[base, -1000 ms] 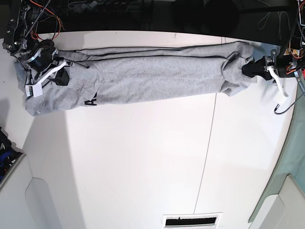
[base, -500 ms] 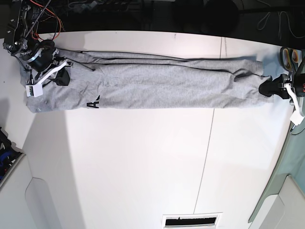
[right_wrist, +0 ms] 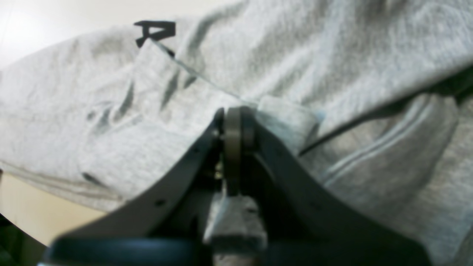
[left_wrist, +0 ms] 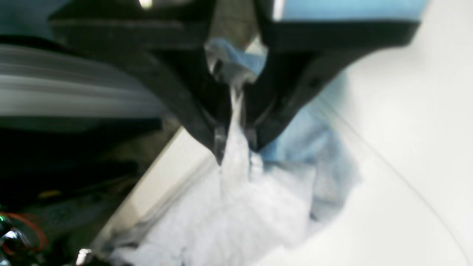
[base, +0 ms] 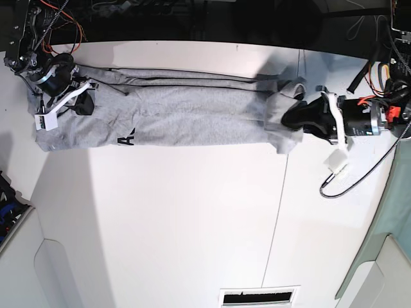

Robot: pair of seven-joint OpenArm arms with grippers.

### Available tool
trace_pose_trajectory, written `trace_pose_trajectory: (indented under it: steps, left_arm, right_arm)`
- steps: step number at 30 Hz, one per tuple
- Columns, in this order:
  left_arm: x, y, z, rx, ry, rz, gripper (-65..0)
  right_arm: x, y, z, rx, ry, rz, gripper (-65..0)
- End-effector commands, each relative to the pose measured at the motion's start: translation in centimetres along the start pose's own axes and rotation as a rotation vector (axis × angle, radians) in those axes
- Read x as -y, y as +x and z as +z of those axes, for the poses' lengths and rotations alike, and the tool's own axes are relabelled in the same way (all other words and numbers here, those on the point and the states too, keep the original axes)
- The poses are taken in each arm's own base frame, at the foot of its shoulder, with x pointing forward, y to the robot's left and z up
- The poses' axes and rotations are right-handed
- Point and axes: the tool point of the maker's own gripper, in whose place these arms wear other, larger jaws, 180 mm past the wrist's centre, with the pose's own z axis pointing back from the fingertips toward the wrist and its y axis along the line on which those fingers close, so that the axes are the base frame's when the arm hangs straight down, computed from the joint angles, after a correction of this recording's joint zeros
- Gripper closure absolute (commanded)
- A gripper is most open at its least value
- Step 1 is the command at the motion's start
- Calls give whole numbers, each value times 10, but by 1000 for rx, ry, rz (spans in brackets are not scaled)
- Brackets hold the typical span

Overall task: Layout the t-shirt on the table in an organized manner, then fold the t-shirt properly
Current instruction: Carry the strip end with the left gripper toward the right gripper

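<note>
The heather-grey t-shirt (base: 186,115) lies as a long band across the far part of the white table (base: 180,218), with a black letter (base: 125,138) at its near edge. My left gripper (base: 287,119) is shut on the shirt's bunched right end. In the left wrist view its dark jaws pinch pale cloth (left_wrist: 251,207) at the left gripper (left_wrist: 236,147). My right gripper (base: 80,106) is shut on the shirt's left end. In the right wrist view the right gripper (right_wrist: 234,114) is closed against a fold of the t-shirt (right_wrist: 295,55), near the black letter (right_wrist: 155,31).
A thin dark seam (base: 279,212) runs across the table. A dark cable (base: 350,179) loops under the left arm, and a slotted vent (base: 260,296) sits at the near edge. Wiring and dark gear (base: 192,16) line the far edge; teal material (base: 398,212) borders the right.
My left gripper has carried the shirt's right end back toward the middle, so the stretched band is now shorter and bunched there. The right gripper has not moved.
</note>
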Motion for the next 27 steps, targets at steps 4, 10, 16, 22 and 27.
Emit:
trace_pose_trajectory:
  steps: [4, 10, 16, 22, 27]
  left_arm:
    - [21, 9, -35, 29, -36, -50, 0]
    - [60, 14, -81, 64, -108, -67, 0]
    - [64, 28, -119, 100, -104, -33, 0]
    - [54, 35, -151, 93, -135, 71, 0]
    - [77, 50, -163, 141, -210, 107, -197]
  right_arm:
    - [2, 15, 2, 43, 0, 23, 0]
    - [3, 14, 2, 38, -5, 28, 0]
    - [3, 14, 2, 38, -6, 29, 0]
    - [3, 14, 2, 38, -6, 28, 0]
    - [1, 15, 2, 45, 3, 18, 0]
